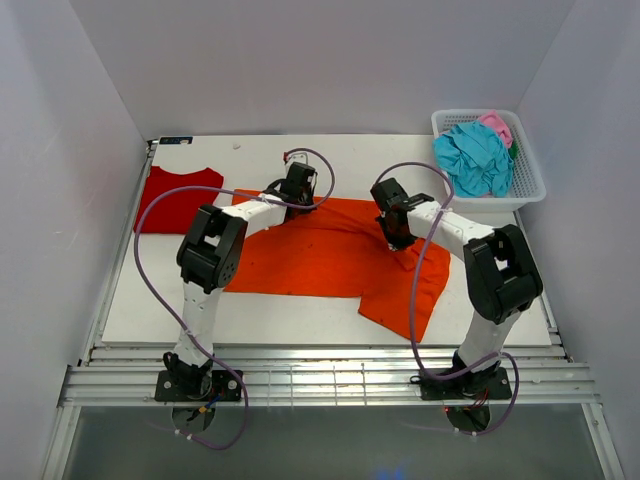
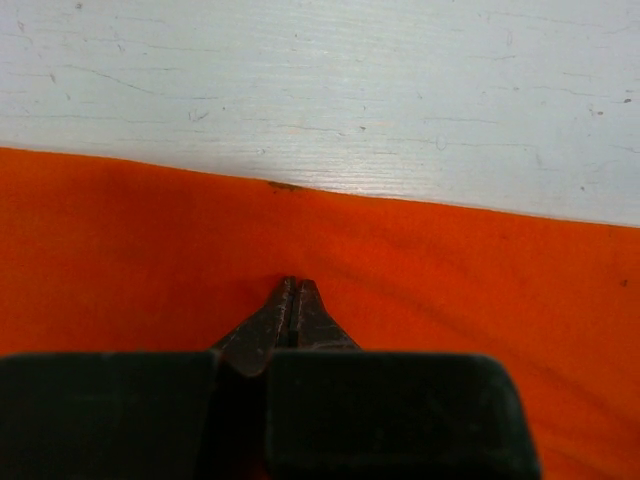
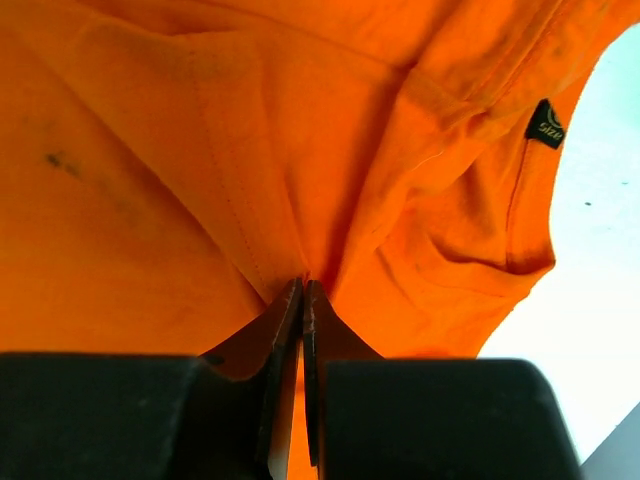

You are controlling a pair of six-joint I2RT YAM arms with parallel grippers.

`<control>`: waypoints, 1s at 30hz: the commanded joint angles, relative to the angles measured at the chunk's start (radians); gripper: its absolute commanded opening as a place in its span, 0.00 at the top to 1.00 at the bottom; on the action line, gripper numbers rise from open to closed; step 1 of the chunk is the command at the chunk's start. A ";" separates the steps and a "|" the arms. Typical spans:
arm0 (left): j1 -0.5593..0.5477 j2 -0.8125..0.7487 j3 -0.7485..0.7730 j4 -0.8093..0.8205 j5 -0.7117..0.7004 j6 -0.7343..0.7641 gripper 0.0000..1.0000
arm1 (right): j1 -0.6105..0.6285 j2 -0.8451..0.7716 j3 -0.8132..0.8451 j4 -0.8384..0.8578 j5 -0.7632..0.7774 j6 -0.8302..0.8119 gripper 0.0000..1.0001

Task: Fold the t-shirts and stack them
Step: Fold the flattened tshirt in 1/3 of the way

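A bright orange t-shirt (image 1: 320,255) lies spread across the middle of the white table, one sleeve hanging toward the near right. My left gripper (image 1: 297,200) is at the shirt's far edge. In the left wrist view its jaws (image 2: 295,283) are shut, tips pinching the orange cloth (image 2: 120,250) just inside the hem, with a crease running from the tips. My right gripper (image 1: 398,240) is shut on a gathered fold of the orange shirt (image 3: 130,200) near the collar. Its tips (image 3: 303,285) have cloth between them. A deep red t-shirt (image 1: 175,200) lies flat at the far left.
A white lattice basket (image 1: 522,197) stands at the far right corner, holding a crumpled teal shirt (image 1: 470,155) and a pink one (image 1: 497,125). White walls enclose the table on three sides. A black size label (image 3: 546,125) shows in the orange collar.
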 commanded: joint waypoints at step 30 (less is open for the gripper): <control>-0.202 -0.058 0.017 0.008 -0.030 -0.030 1.00 | 0.032 0.148 0.207 0.219 -0.144 -0.012 0.68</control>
